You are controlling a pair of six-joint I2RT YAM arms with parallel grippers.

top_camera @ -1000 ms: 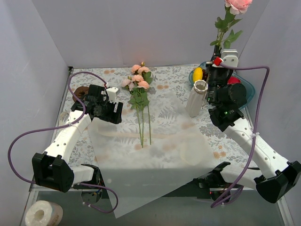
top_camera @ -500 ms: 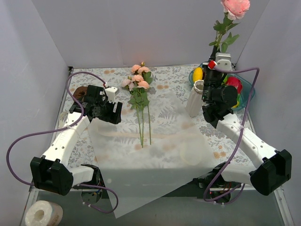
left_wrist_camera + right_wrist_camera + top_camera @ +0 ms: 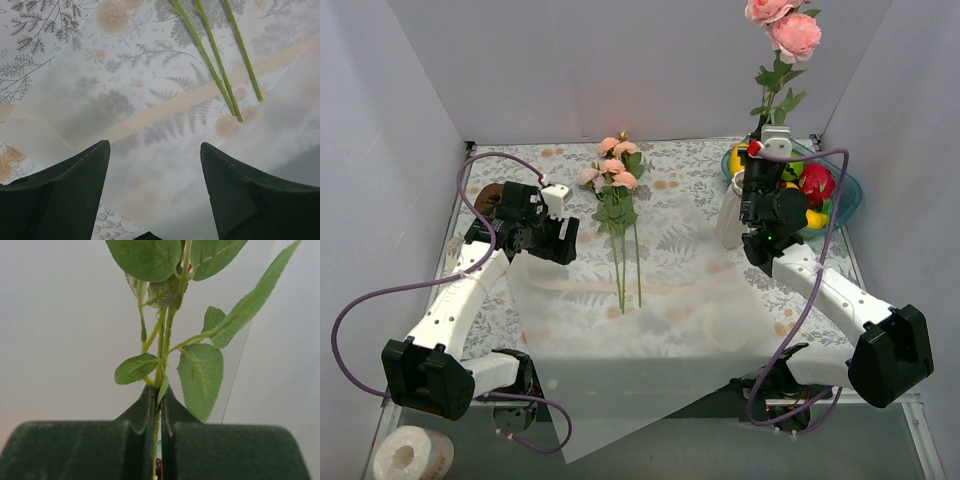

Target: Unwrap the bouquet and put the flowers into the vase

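A: R claw [image 3: 159, 397]?
B: Pinched fully shut on a rose stem [image 3: 162, 355], which is held upright with its blooms [image 3: 780, 25] high above. Stem's lower end is hidden under the fingers.
A: Vase vs. claw?
B: The ribbed vase [image 3: 730, 222] is seen just below the claw, a bit to its left, half hidden by the wrist. Whether the tip is in its mouth can't be told. A downward feed is judged needed.
A: Obstructions?
B: Fruit bowl [image 3: 848, 195] w/ toy fruit [image 3: 817, 183] is close on the claw's right.
A: L claw [image 3: 155, 147]?
B: Spread wide, nothing held, over the paper wrap [image 3: 165, 195]. Remaining stems [image 3: 220, 70] lie flat ahead-right of it.
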